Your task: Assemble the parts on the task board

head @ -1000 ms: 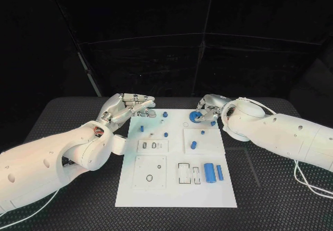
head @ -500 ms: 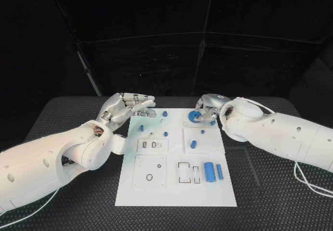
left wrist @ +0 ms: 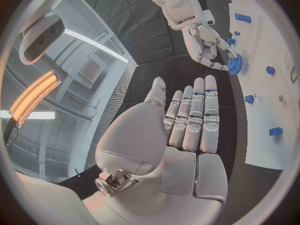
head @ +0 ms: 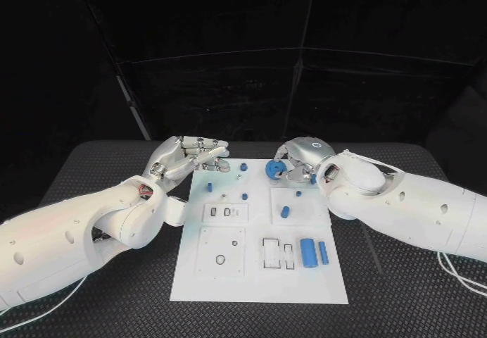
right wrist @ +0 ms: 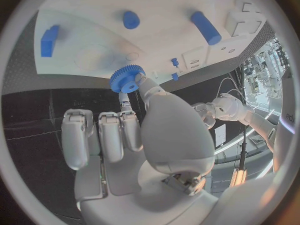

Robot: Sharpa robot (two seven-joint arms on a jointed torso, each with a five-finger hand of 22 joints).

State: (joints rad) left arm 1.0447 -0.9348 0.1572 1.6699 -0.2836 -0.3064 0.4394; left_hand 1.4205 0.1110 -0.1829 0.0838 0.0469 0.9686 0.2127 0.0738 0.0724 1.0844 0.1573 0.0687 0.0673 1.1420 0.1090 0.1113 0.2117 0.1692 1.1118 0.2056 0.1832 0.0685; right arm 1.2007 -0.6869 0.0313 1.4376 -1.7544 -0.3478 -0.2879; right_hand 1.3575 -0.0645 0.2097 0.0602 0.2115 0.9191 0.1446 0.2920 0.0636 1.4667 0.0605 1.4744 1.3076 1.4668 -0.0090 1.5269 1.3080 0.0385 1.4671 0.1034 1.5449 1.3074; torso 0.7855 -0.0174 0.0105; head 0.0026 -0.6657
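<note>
- Our right hand (head: 294, 163) pinches the blue gear (right wrist: 127, 78) above the task board (head: 259, 282), far end, carrying it left.
- Our left hand (head: 188, 156) waits beside the board, fingers straight, holding nothing.

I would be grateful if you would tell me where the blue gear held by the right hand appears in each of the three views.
Head view: the blue gear sits at the task board's far edge, pinched by the right hand.
Left wrist view: it is at the other hand's fingertips, beside the board.
Right wrist view: it is at this hand's fingertips, over the board.
Shared landmark: the white task board.
</note>
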